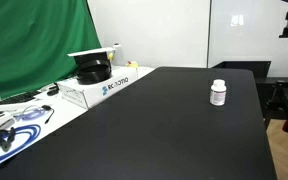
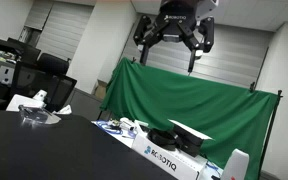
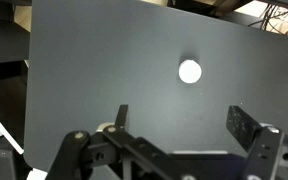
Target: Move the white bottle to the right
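The white bottle (image 1: 218, 93) is small and squat with a white cap. It stands upright on the black table (image 1: 154, 130) toward its far right side. Its edge shows at the lower right of an exterior view (image 2: 236, 165). From the wrist view I see its round cap (image 3: 189, 71) from above. My gripper (image 2: 174, 38) hangs high above the scene, fingers spread. In the wrist view the gripper (image 3: 184, 122) is open and empty, well above the table and apart from the bottle.
A white cardboard box with blue lettering (image 1: 102, 85) holds black items at the table's left side, also in an exterior view (image 2: 169, 158). Cables and clutter (image 1: 9, 125) lie on a white surface beside it. A green curtain (image 2: 194, 110) hangs behind.
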